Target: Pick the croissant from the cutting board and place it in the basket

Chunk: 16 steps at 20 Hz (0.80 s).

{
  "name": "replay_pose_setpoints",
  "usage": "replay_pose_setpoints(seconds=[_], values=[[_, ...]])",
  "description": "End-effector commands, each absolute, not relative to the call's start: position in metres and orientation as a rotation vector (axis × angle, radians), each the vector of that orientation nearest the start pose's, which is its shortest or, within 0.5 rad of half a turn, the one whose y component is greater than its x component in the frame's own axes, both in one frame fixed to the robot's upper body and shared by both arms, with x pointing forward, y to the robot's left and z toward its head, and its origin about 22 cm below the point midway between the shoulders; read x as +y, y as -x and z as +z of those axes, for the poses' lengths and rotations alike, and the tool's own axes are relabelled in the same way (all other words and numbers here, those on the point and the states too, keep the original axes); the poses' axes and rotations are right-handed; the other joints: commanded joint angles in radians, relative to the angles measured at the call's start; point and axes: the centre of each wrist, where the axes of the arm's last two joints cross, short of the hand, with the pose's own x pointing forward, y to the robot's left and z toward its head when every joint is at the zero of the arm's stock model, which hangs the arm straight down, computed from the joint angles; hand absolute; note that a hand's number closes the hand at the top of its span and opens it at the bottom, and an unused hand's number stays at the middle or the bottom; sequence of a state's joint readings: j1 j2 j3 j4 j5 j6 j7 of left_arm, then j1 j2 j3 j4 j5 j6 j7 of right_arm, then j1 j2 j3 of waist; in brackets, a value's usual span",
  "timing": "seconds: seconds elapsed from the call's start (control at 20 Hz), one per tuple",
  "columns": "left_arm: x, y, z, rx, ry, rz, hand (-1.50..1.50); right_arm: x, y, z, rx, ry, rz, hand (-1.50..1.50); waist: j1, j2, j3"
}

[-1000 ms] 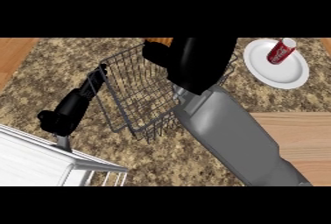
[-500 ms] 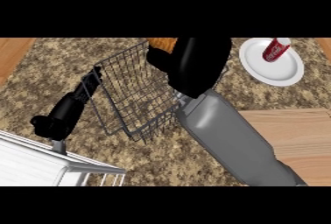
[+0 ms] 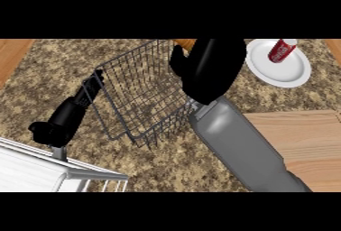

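Right hand (image 3: 208, 67) over basket (image 3: 136, 99), apparently clutching mostly hidden croissant (image 3: 184, 43)

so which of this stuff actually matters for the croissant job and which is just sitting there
Part of the job:
- croissant, only a tip showing past the right hand
- wire basket
- wooden cutting board

Just lying about:
- white plate with a red can on it
- white slatted thing
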<state>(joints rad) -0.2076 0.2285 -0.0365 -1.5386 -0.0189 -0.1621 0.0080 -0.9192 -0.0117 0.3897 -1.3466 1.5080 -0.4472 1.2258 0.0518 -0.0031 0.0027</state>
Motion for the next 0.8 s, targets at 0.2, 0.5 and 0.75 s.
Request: replay_pose_setpoints(seconds=[0.2, 0.5, 0.75], values=[[0.254, -0.293, 0.063, -1.686, -0.023, -0.422, 0.00, -0.010, -0.329, 0.194, -1.634, 1.306, -0.186, -1.50, -0.008, 0.006, -0.003], [0.258, -0.286, 0.053, -1.691, -0.023, -0.398, 0.00, -0.028, -0.322, 0.226, -1.697, 1.166, -0.370, -1.50, -0.025, 0.001, -0.003], [0.261, -0.276, 0.044, -1.680, -0.045, -0.388, 0.00, -0.051, -0.307, 0.234, -1.659, 1.053, -0.501, -1.50, -0.033, -0.005, -0.002]])
